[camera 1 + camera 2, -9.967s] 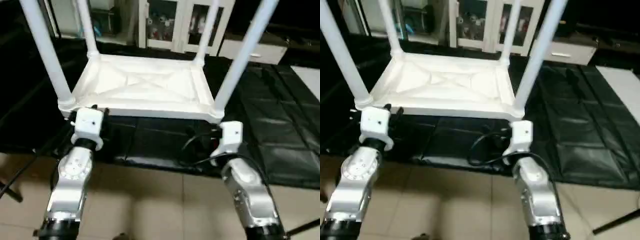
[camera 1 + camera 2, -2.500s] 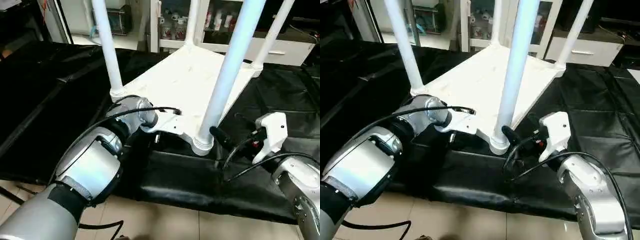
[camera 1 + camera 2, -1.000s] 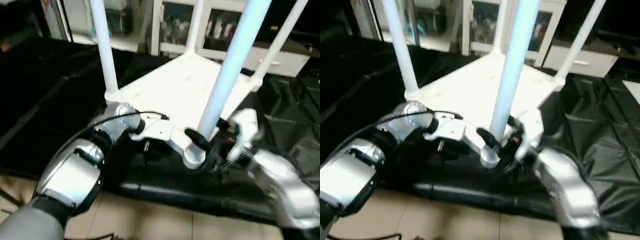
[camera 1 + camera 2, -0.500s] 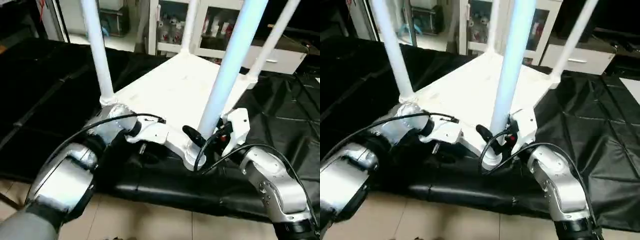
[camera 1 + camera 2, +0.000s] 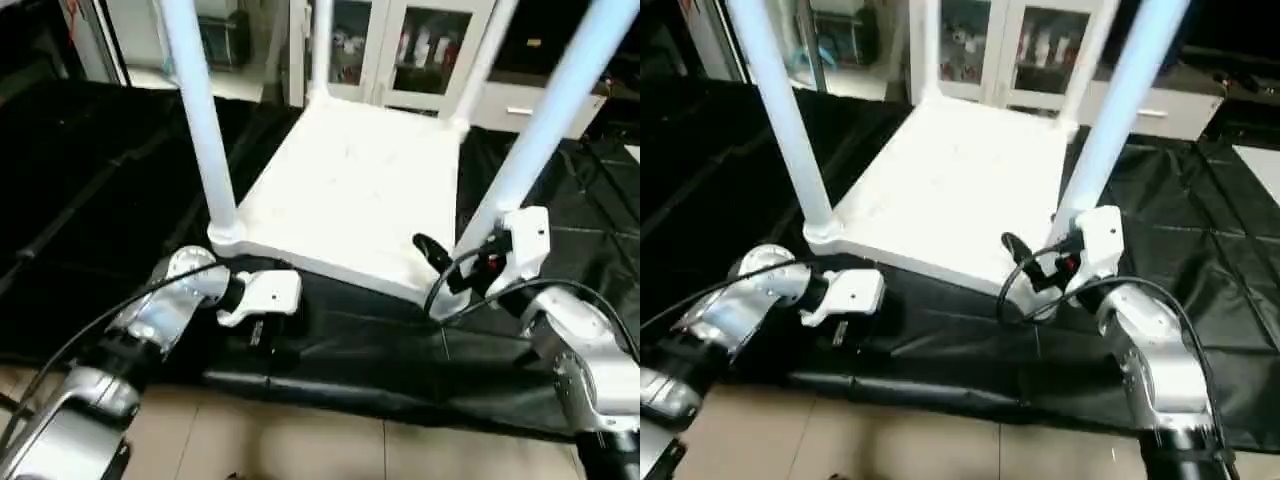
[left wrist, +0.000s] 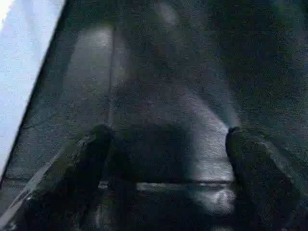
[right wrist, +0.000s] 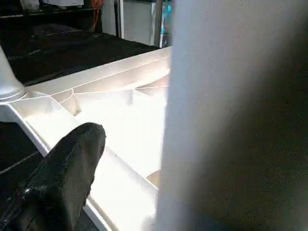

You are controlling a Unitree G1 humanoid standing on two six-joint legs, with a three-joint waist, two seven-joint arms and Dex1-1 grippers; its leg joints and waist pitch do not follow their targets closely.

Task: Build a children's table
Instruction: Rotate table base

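The children's table [image 5: 350, 190] is seen upside down on the black-covered worktable [image 5: 90, 180], all four legs seated upright. It is judged light, stiff and smooth; hold is best taken low on a leg near its socket. The right gripper [image 7: 130, 159] is spread wide, the near leg [image 7: 226, 120] standing between its jaws, contact unclear. The left gripper [image 6: 166, 159] is spread wide and empty, the tabletop edge just beside it.

Lab-like workroom, black-covered worktable [image 5: 90, 190], white glass-door cabinets [image 5: 400, 50] holding bottles, tiled floor [image 5: 300, 445]
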